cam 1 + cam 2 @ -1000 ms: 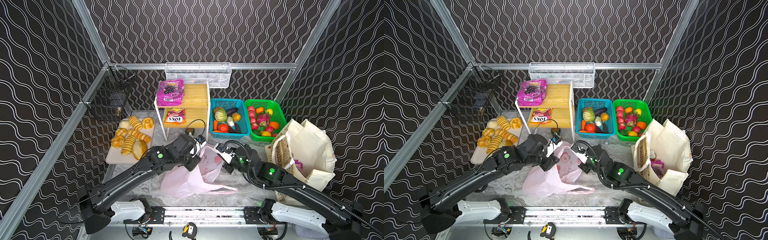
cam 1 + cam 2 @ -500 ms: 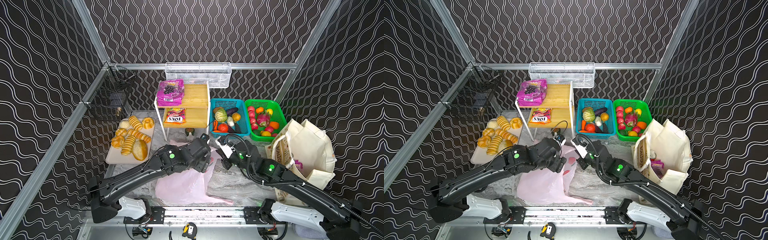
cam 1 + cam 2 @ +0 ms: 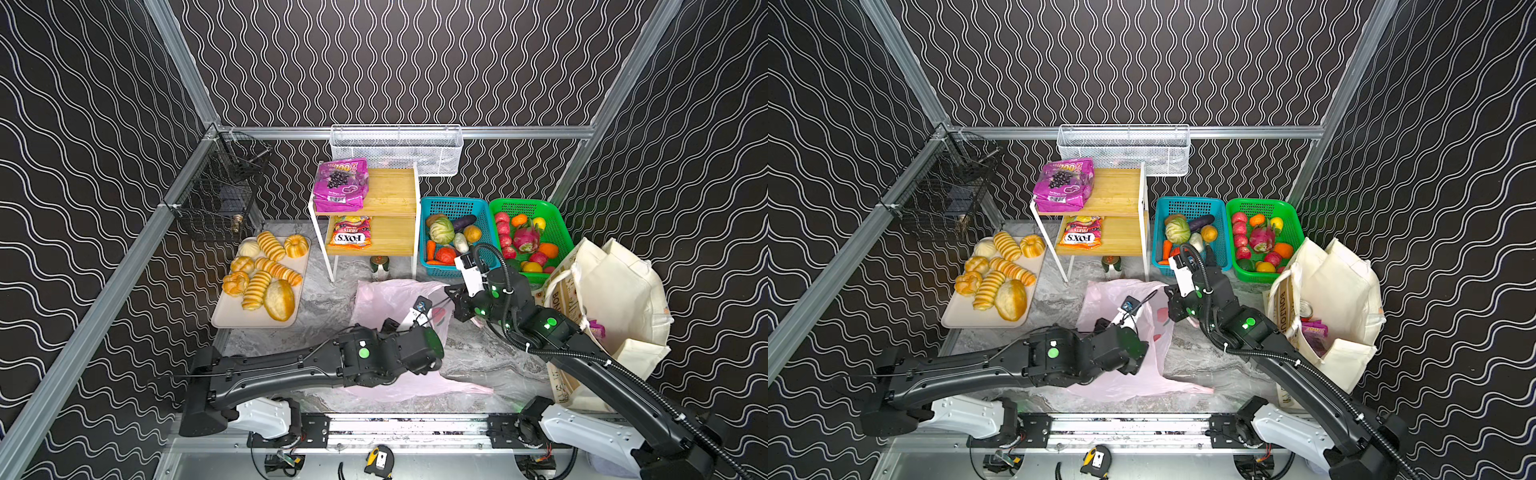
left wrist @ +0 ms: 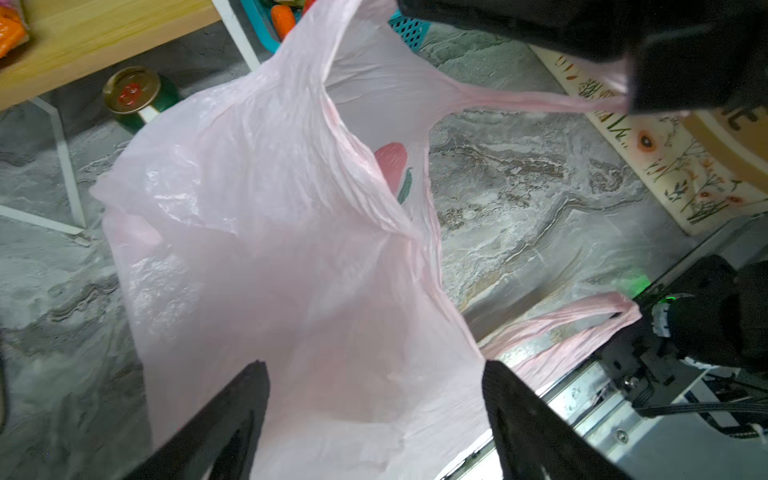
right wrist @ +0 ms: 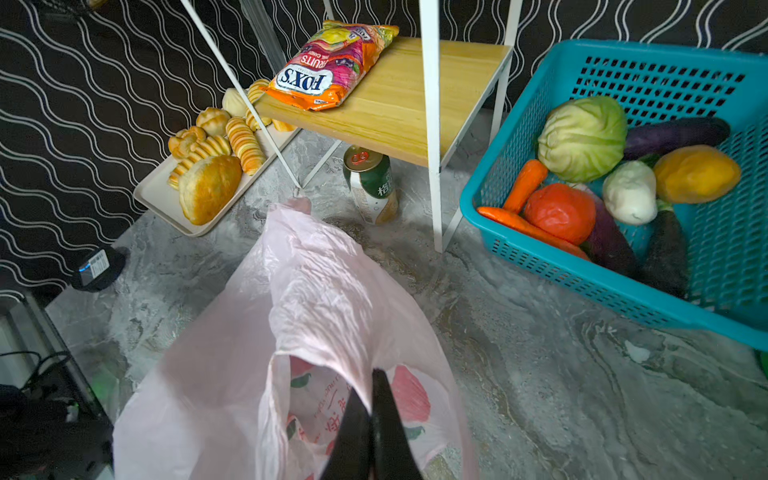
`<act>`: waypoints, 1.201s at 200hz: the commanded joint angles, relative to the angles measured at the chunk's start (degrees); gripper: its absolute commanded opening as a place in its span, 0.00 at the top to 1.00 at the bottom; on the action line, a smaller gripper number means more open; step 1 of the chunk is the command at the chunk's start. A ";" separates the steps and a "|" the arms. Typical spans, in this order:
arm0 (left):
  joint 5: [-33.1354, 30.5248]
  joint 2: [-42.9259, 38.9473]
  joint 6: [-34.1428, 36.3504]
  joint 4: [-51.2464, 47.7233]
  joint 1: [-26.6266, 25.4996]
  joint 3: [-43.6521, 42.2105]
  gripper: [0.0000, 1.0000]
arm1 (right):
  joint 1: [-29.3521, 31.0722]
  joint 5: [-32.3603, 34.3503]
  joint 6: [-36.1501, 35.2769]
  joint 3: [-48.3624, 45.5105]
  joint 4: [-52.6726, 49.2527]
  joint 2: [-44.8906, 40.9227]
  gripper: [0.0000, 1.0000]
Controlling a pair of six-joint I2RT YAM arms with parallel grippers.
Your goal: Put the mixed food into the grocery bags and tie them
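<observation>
A blue basket (image 3: 453, 205) and a green basket (image 3: 524, 206) are set side by side beside a 2-tier wooden shelf (image 3: 395, 191).

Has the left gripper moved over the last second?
Yes. The left gripper has pulled back from the wooden shelf toward the front rail, as both top views show.

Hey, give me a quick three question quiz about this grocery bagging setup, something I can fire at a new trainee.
1. True or false: the right gripper is shut on the pink plastic bag.
2. On the wooden shelf unit, the magenta pouch lies on: A the top tier, B the lower tier, C the floor beneath.
3. Fill in: the cabbage sits in the ___ basket.
Key: 1 true; 2 A; 3 blue basket.
</observation>
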 commanded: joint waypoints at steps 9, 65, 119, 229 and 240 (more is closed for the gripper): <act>-2.88 4.05 -1.36 6.68 -0.85 0.01 0.12 | -0.99 -4.36 4.33 0.49 2.04 0.30 1.00; -10.83 13.16 -4.46 3.77 -1.15 3.09 0.05 | -2.22 -5.87 5.76 0.52 2.70 -0.46 1.00; -17.23 22.16 -8.52 -9.19 -1.18 12.18 0.32 | -2.75 -4.67 5.91 -0.29 1.65 -0.97 1.00; -5.04 5.26 -3.55 1.46 2.45 1.87 1.00 | -5.46 -8.97 2.32 -1.65 5.71 1.96 0.87; -1.81 3.04 -5.17 1.05 4.97 0.76 1.00 | -5.45 -11.74 0.80 0.10 5.33 2.84 0.77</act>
